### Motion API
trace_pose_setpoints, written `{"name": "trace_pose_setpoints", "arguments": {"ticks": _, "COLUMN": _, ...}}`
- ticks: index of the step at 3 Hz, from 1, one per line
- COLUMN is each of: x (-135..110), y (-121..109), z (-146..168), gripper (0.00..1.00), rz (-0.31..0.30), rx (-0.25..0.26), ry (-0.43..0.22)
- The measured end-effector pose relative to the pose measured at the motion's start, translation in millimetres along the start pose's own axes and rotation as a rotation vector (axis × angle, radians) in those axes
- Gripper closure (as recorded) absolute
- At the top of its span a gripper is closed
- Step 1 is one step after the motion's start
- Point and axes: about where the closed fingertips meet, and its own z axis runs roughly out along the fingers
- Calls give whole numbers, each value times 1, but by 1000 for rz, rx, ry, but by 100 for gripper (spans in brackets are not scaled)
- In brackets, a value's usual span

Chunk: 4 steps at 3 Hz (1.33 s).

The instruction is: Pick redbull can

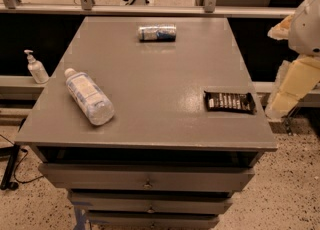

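Silver-and-blue slim metal redbull can (pixel 157 33) lies on its side at the far edge of the grey tabletop (pixel 160 109). The cream-coloured gripper (pixel 294 86) hangs off the right side, well apart; it is fully open. Best approach: come from above and close across the can's narrow body.

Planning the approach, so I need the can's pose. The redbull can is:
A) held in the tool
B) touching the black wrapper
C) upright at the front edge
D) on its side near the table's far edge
D: the redbull can lies on its side near the far edge of the table, while the tool is off the table's right side, well apart from it.
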Motion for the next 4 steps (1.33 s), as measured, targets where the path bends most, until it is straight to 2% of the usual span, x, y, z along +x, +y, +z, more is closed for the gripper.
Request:
{"name": "trace_pose_setpoints", "arguments": {"ticks": 1, "x": -13, "y": -26, "z": 25, "gripper": 0, "rz": 13, "rx": 32, "ry": -115}}
{"name": "trace_pose_setpoints", "arguments": {"ticks": 2, "x": -34, "y": -72, "z": 48, "gripper": 0, "rz": 19, "rx": 90, "ry": -234}}
{"name": "trace_pose_setpoints", "arguments": {"ticks": 3, "x": -64, "y": -125, "z": 68, "gripper": 0, "rz": 10, "rx": 145, "ry": -309}}
{"name": "trace_pose_setpoints", "arguments": {"ticks": 4, "x": -64, "y": -125, "z": 68, "gripper": 0, "rz": 11, "rx": 145, "ry": -309}}
